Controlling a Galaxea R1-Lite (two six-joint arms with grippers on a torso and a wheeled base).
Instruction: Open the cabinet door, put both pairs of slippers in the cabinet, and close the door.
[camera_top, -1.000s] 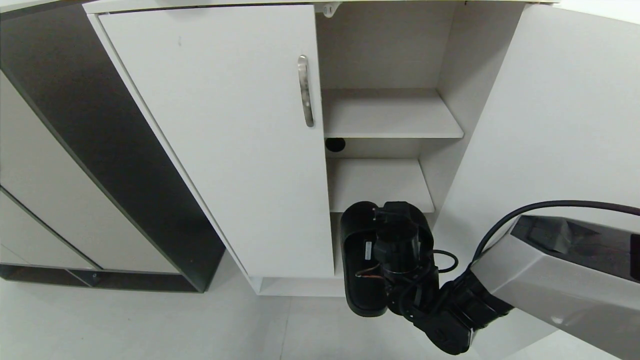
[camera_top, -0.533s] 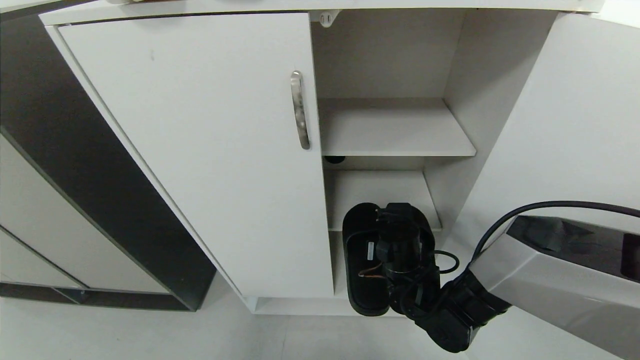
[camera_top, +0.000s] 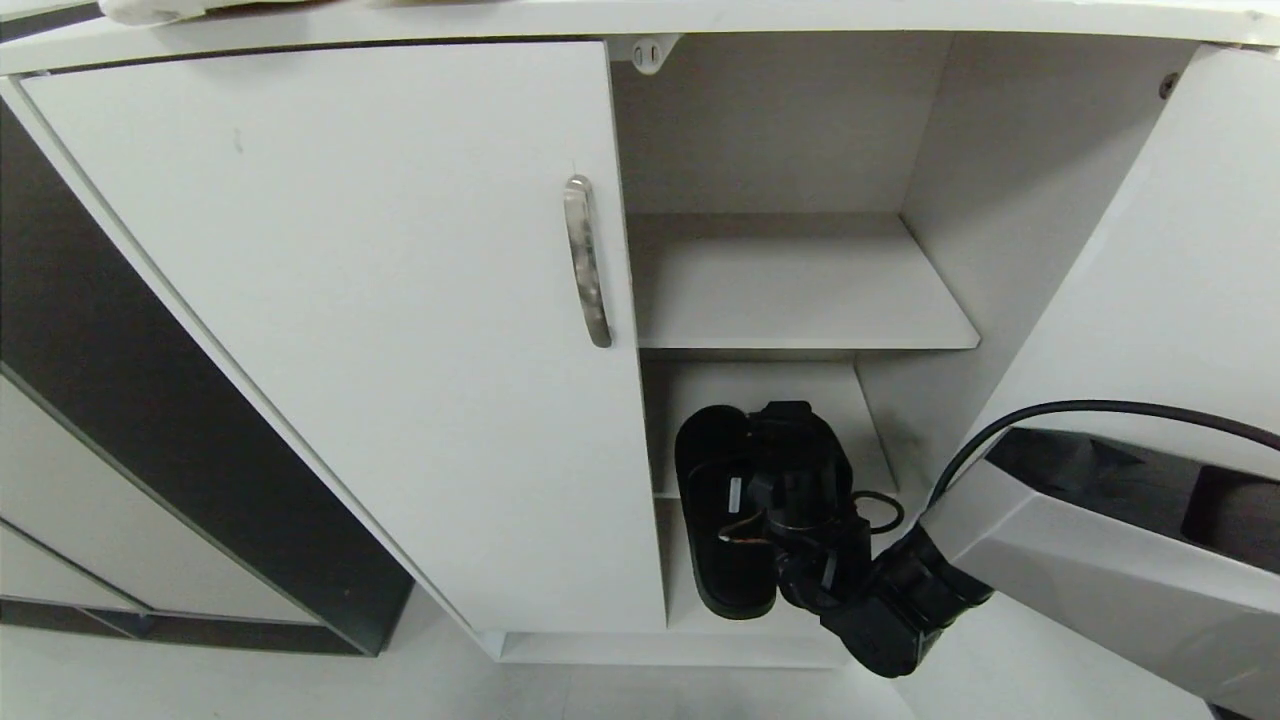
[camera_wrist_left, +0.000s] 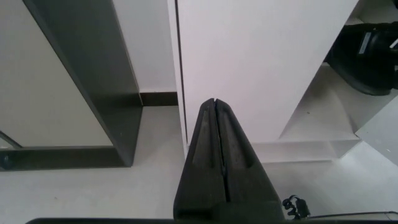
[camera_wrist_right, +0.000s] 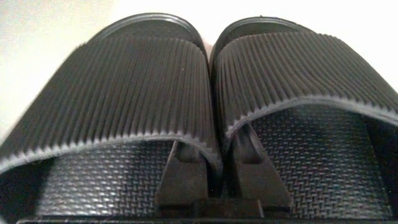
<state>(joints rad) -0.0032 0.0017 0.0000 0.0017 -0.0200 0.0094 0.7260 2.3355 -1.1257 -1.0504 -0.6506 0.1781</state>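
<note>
My right gripper is shut on a pair of black slippers, held side by side at the open right half of the white cabinet. The toes point inward over the front of the lower shelf; the heels hang above the cabinet's bottom board. In the right wrist view one finger sits inside each ribbed slipper, pinching their inner walls together. My left gripper is shut on nothing, low over the floor before the left door.
The left door with its metal handle is closed. The right door stands swung open beside my right arm. The upper shelf is bare. A dark panel flanks the cabinet on the left.
The head camera has shifted, so the cabinet looks bigger and lower. Relative to the cabinet, the right gripper has carried the slippers further in. They now sit inside the bottom board's front edge.
</note>
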